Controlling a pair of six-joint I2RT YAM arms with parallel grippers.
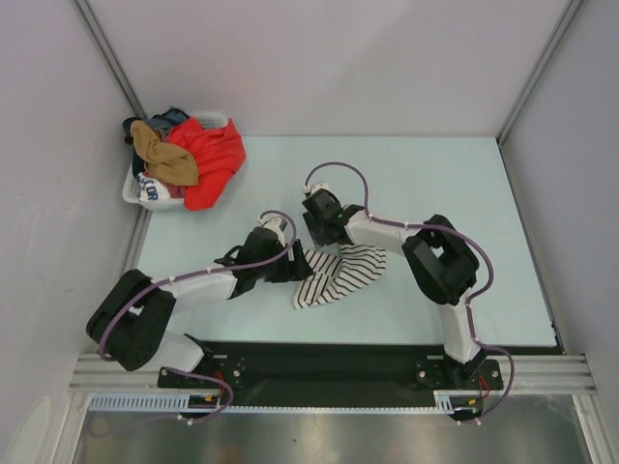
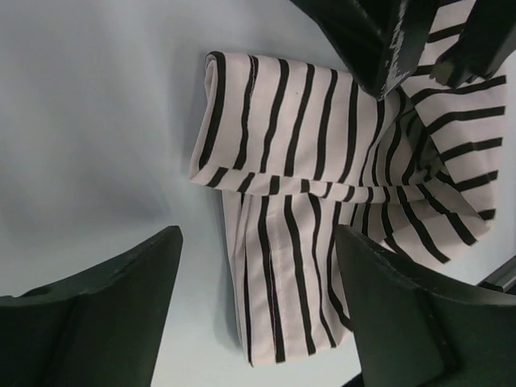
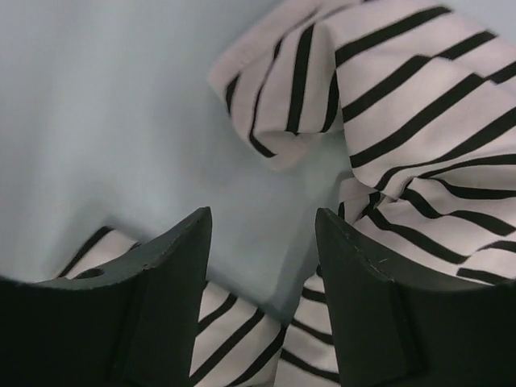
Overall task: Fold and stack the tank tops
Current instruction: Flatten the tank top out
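White black-striped cloth tank top (image 1: 340, 274) lies rumpled, loosely doubled, frame centre on pale table (image 1: 455, 184). Left gripper (image 2: 258, 235) and right gripper (image 3: 262, 218) hover over it, jaws apart, nothing held. Tan-brown cloth top (image 1: 164, 157) in white plastic basket (image 1: 130, 191), upper left. No fold finished, no stack begun.

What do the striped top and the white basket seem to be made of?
The striped top looks like thin, soft, matte cloth, perhaps a knit: it folds limply and shows stitched hems. The white basket is probably smooth rigid plastic: its rim keeps its shape under the clothes.
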